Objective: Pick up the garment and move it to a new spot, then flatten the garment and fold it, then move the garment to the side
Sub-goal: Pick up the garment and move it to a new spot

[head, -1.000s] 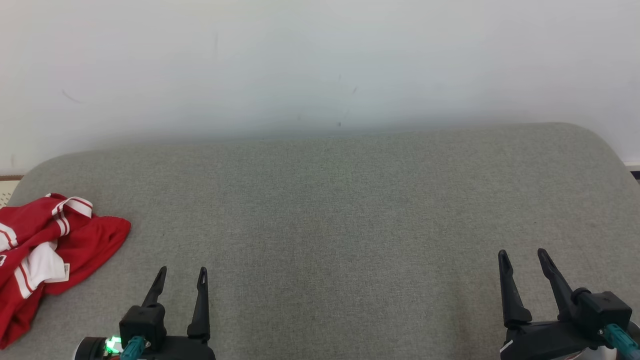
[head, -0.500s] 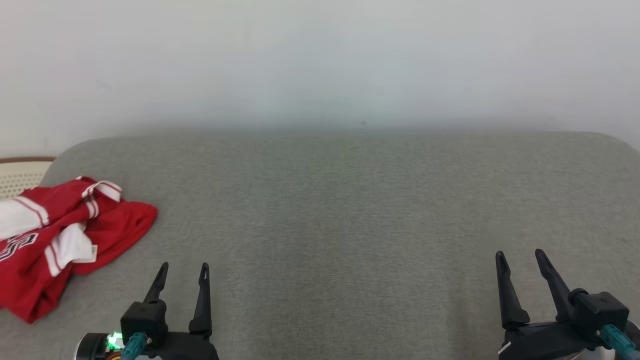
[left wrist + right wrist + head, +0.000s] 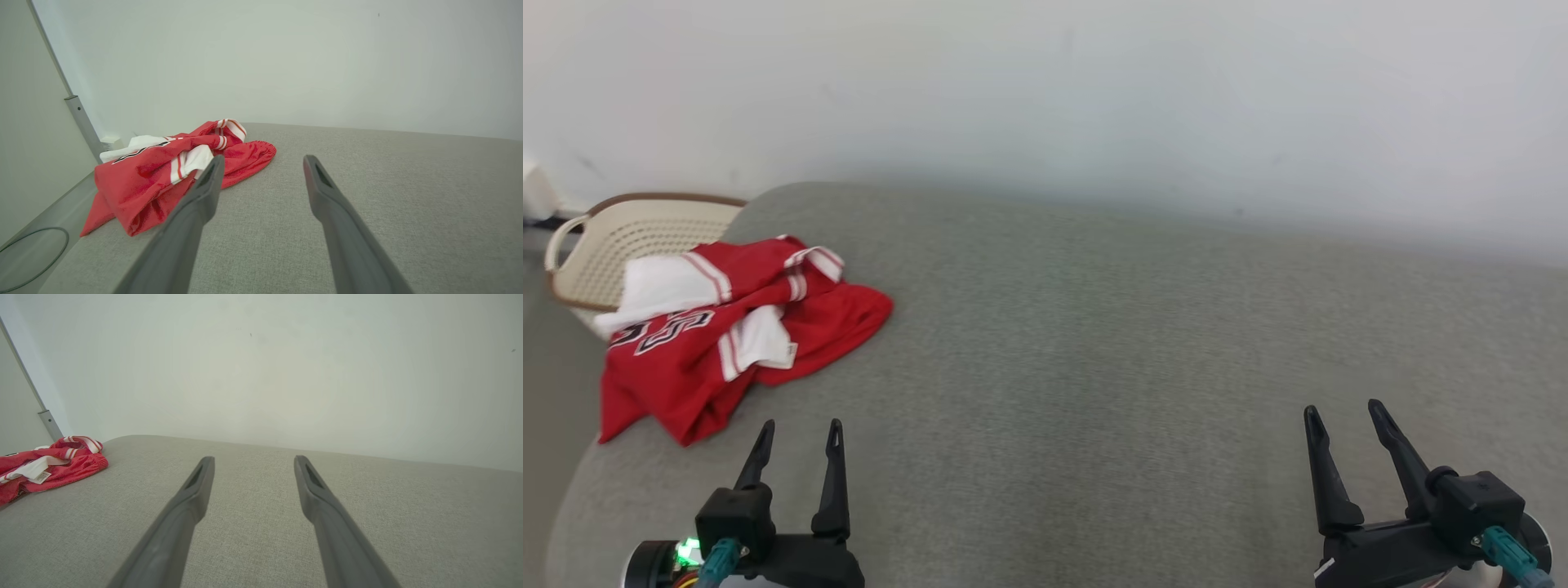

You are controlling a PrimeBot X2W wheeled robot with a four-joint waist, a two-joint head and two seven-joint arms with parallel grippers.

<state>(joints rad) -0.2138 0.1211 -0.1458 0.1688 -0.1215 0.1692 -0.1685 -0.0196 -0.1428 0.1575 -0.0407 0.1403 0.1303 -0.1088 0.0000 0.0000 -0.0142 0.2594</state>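
A: Diff against a second ago?
B: Whole head view swung, so reads as a camera turn, not cloth motion. Now takes in the full red-and-white garment [image 3: 735,335], cut by the left edge before. Also brings in more of a cream basket [image 3: 613,245], only partly seen a second ago.
A: Garment location?
B: Lies crumpled at the far-left end of the grey cushion [image 3: 1094,343], ahead of the left gripper [image 3: 801,425], not touching it. Laps over the basket's near rim with a white part.
A: Inside the basket?
B: Can't tell. Perforated inner wall visible, bottom blocked by the garment.
A: Tools?
B: Left gripper spread apart, holding nothing. Right gripper [image 3: 1342,408] likewise spread and empty, at lower right, well apart from the garment.
A: Hidden or cut off?
B: Black-and-white lettering on the garment creased, unreadable. Small tag on a white panel, too small to read. In left wrist view, near edge of garment covered by one finger. In right wrist view, garment clipped by the left edge. Dark cable [image 3: 36,253] looped on the floor beside the cushion, partly out of frame.
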